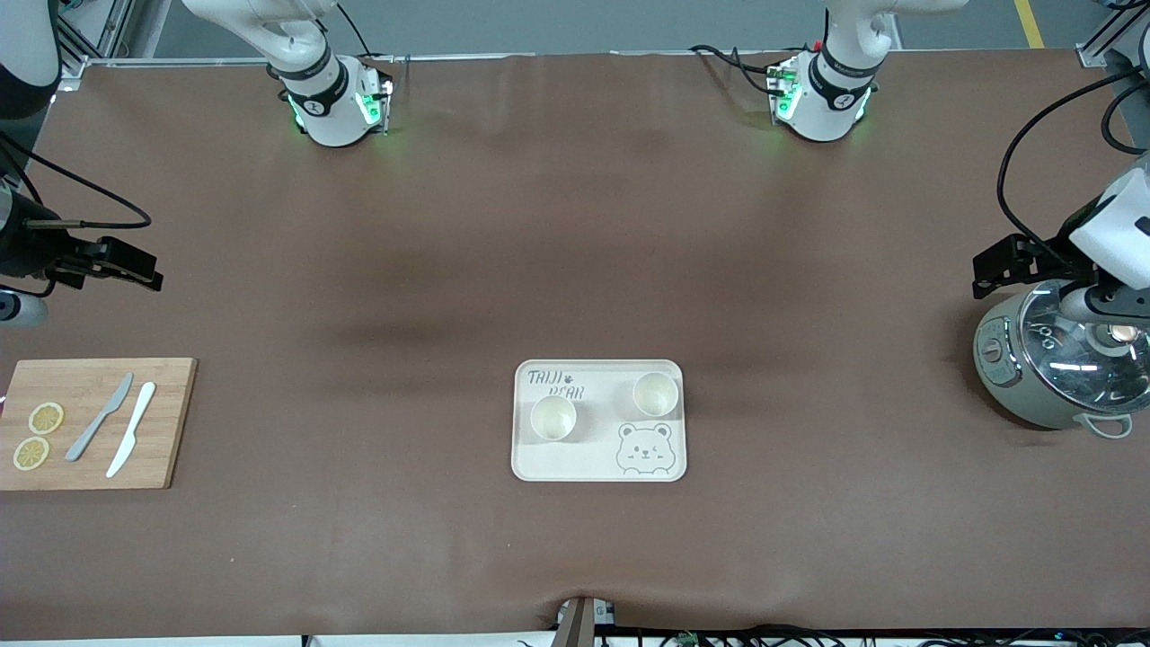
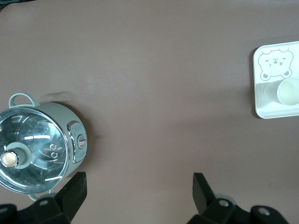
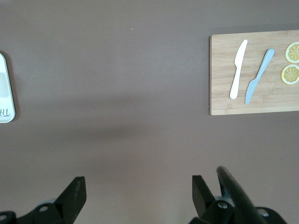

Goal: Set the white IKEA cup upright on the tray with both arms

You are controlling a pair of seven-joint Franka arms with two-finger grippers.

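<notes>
The cream tray [image 1: 575, 460] with "TAIJI BEAR" and a bear face lies mid-table, near the front camera. Two white cups stand upright on it: one [image 1: 552, 418] toward the right arm's end, one [image 1: 655, 393] toward the left arm's end, beside the bear drawing. The left wrist view shows the tray [image 2: 268, 110] and one cup [image 2: 289, 91]. The right wrist view shows only the tray's edge [image 3: 5, 88]. My left gripper [image 1: 995, 268] [image 2: 139, 191] is open and empty, up beside a pot. My right gripper [image 1: 135, 268] [image 3: 138, 193] is open and empty, over bare table near the cutting board.
A grey-green pot with a glass lid [image 1: 1051, 359] [image 2: 37, 149] stands at the left arm's end. A wooden cutting board [image 1: 166, 422] [image 3: 224, 70] at the right arm's end holds a grey knife [image 1: 101, 417], a white knife [image 1: 131, 428] and two lemon slices [image 1: 45, 418].
</notes>
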